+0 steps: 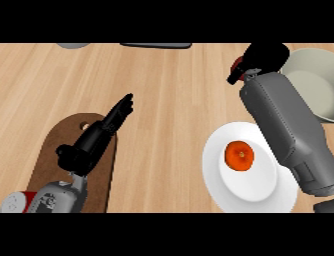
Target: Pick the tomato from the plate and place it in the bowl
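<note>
Pale wooden tabletop (170,90) fills the view. On the white plate (233,192) at the lower right lies an orange-red tomato (239,154), left of the plate's middle. The right forearm crosses over the plate's right side and stretches up past it, so the right hand (264,56) sits well apart from the tomato, at the left rim of the grey bowl (332,85) near the upper right edge. Its fingers are curled, with something red showing at their left side; what it is I cannot tell. The left hand (96,135) hangs over a brown cutting board (55,150) at the lower left, fingers straight and pointing up-right. Between board and plate the wood lies bare.
</note>
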### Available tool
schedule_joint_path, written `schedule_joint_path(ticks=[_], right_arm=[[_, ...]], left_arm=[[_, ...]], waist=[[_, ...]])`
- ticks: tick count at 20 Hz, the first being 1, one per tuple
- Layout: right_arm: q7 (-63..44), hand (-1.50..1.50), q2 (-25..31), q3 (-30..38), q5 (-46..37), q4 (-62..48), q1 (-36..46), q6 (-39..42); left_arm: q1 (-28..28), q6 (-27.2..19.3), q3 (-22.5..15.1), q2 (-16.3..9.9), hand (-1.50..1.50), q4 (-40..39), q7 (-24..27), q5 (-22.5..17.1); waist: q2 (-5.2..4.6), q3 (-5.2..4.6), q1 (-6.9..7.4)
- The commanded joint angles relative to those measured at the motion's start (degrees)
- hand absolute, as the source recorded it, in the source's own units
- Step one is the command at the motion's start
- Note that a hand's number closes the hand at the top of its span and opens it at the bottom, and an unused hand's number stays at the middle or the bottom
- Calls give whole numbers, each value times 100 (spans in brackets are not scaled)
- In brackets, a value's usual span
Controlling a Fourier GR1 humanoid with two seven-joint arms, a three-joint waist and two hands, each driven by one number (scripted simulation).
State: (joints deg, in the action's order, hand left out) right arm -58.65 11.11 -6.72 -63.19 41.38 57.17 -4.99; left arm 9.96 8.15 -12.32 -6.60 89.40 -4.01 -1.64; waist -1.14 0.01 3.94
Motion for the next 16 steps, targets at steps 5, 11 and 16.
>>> schedule_joint_path(ticks=[5,11,16], right_arm=[[-280,150,326,470,-491,-75,807,-1668],[-127,150,540,919,-639,-933,809,-2101],[-1,150,1019,913,-1058,-1570,798,-2205]], left_arm=[[247,-54,300,-77,0,83,-325,-126],[-93,-42,209,-44,0,-34,64,46],[-191,-70,94,72,0,-207,290,190]], waist=[[54,4,-193],[47,-2,-236],[39,-2,-241]])
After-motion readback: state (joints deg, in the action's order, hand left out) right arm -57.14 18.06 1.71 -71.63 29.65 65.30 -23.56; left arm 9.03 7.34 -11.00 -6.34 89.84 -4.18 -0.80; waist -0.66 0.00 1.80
